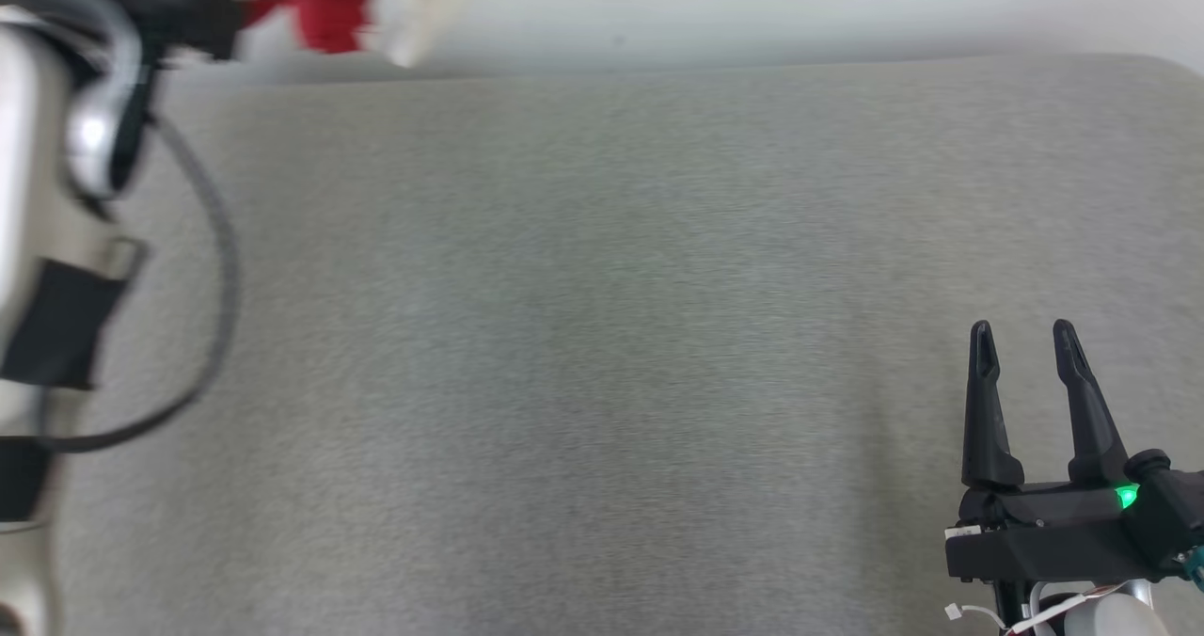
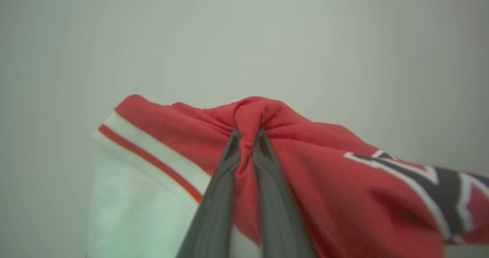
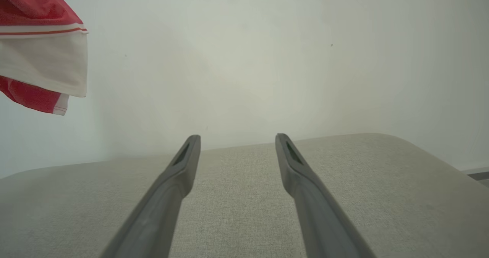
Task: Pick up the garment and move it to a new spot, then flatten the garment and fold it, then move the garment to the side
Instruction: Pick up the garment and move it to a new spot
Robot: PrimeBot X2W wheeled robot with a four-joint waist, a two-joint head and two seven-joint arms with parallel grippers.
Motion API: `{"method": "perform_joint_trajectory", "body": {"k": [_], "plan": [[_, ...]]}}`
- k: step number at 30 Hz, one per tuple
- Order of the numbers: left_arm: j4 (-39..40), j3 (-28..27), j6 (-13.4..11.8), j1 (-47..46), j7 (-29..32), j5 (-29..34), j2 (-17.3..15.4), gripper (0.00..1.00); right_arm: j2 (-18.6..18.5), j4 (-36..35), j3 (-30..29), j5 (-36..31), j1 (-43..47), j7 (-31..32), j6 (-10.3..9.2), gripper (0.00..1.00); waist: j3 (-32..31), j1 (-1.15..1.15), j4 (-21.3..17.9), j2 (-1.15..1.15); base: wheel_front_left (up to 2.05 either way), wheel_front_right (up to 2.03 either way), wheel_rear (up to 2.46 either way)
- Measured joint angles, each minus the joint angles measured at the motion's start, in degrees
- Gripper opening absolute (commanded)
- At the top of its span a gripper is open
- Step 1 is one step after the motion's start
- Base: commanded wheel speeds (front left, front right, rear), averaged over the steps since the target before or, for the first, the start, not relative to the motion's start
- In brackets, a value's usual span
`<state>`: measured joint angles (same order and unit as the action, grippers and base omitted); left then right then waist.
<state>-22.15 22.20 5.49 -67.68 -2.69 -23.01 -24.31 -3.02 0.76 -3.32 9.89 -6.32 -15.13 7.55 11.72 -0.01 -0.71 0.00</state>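
Observation:
The garment (image 2: 324, 166) is red with white bands and a dark, white-edged mark. It hangs in the air, bunched, with my left gripper (image 2: 247, 133) shut on a fold of its red cloth. In the head view the garment (image 1: 324, 1) shows blurred at the top left, above the far edge of the grey surface, beyond my left arm (image 1: 56, 194). The right wrist view has the garment (image 3: 38, 48) dangling at its upper left. My right gripper (image 1: 1023, 335) stands open at the lower right over the surface, nothing between its fingers (image 3: 183, 162).
A wide grey fabric surface (image 1: 602, 354) spreads below both arms, with a rounded far right corner (image 3: 386, 143). A plain pale wall (image 1: 800, 1) rises behind its far edge. A dark cable (image 1: 221, 269) loops off my left arm.

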Motion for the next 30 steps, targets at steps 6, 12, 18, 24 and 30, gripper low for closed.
{"method": "perform_joint_trajectory", "body": {"k": [6,12,18,24,30], "plan": [[3.0,3.9,-0.4,0.8,1.6,-1.0,6.3,0.0,0.1,0.3,0.5,1.4,0.4,0.0,0.0,1.0,-0.9,0.0,-4.2,0.0,0.0,0.0,0.0],[2.5,6.8,-1.7,8.3,0.4,-2.7,11.4,0.0,0.1,0.4,0.6,2.2,0.5,0.0,0.0,1.0,-1.4,0.0,-8.5,0.0,0.0,0.0,0.0],[-1.3,8.9,-2.7,18.7,-2.3,-4.6,13.6,0.0,0.1,0.4,1.2,2.8,0.7,0.0,0.0,1.0,-1.3,0.0,-11.9,0.0,0.0,0.0,0.0],[-8.7,11.0,-3.4,28.8,-5.4,-5.6,15.3,0.0,0.1,0.6,1.8,2.8,0.7,0.0,0.0,1.0,-0.9,0.01,-13.6,0.0,0.0,0.0,0.0],[-14.0,12.9,-2.8,31.3,-8.7,-5.3,16.8,1.0,0.1,0.7,2.2,2.3,0.7,0.0,0.0,1.0,-1.2,0.01,-12.5,0.0,0.0,0.0,0.0]]}}
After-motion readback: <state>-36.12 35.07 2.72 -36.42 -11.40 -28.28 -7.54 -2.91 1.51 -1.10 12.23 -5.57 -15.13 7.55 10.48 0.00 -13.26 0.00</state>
